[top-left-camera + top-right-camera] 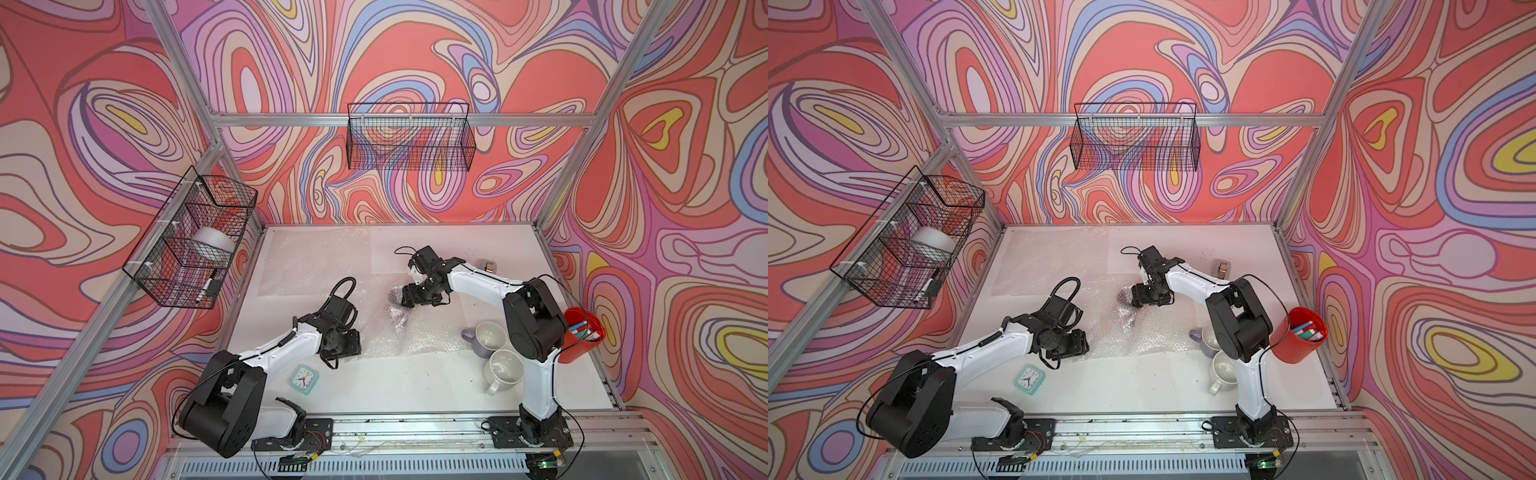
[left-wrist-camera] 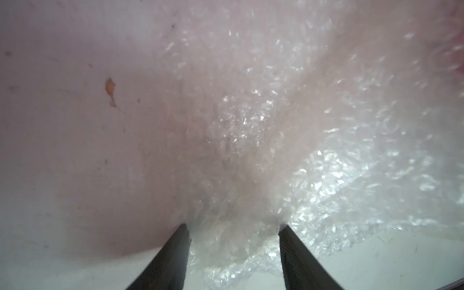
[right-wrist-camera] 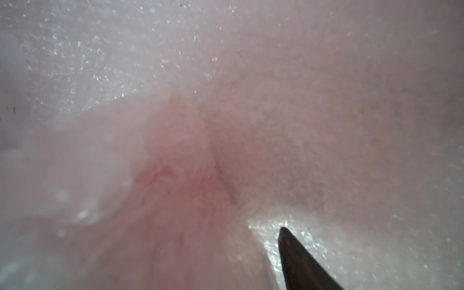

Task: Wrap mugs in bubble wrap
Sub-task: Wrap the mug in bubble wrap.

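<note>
Swirl-patterned walls are framing the white surface (image 1: 415, 390) in both top views, where the red mug (image 1: 395, 296) is lying part-covered on the middle bubble wrap (image 1: 424, 336) under your right tool (image 1: 405, 302). Your left tool (image 1: 358, 341) is sitting at the sheet's edge, and the lavender mug (image 1: 484, 338) and white mug (image 1: 505, 369) are waiting bare. Your left wrist view is showing that tool's jaws partly apart with wrap (image 2: 251, 150) bunched between them, not clearly pinched, while your right wrist view is giving one finger (image 3: 298, 258) against red-tinted wrap, so I cannot tell its opening or hold. You are likely mid-fold on the first mug, next needing a firm pinch before carrying that edge over.
</note>
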